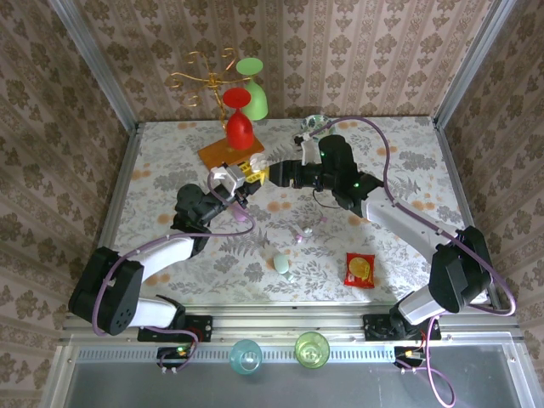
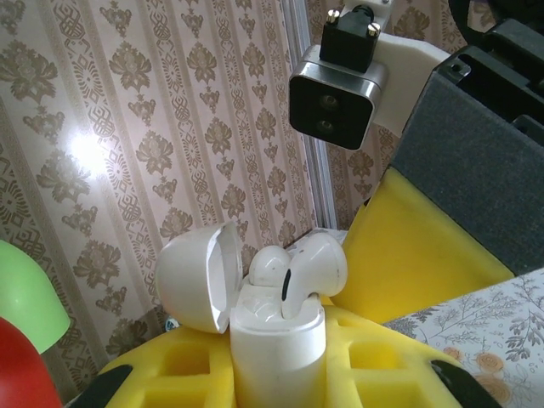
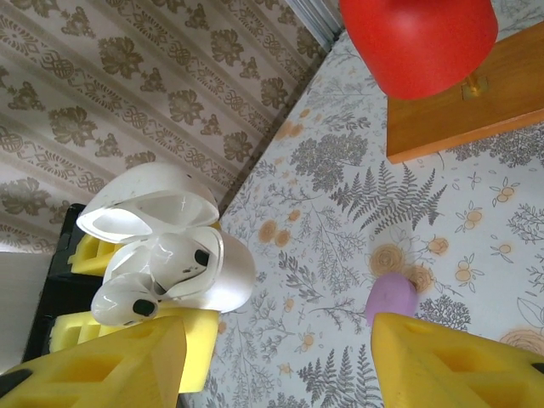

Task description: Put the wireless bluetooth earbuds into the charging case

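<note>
Top cam: my left claw (image 1: 233,181) is clenching the white charging case (image 1: 224,176) around mid-table (image 1: 161,161). My right claw (image 1: 274,171) is hanging just beside it, jaws released, nothing btwn them. Bare room is lying toward the left edge; a wood stand (image 1: 231,151) is sitting close behind.

Left wrist: the glossy, rounded case is standing upright btwn my yellow pads (image 2: 144,361), lid (image 2: 200,276) hanging open. Two smooth white earbuds (image 2: 310,265) are sitting inside, one leaning w/ stem showing.

Right wrist: the case is gaping w/ both buds in it. A lilac pebble (image 3: 391,297) is lying on the floral cloth near one pad.
</note>
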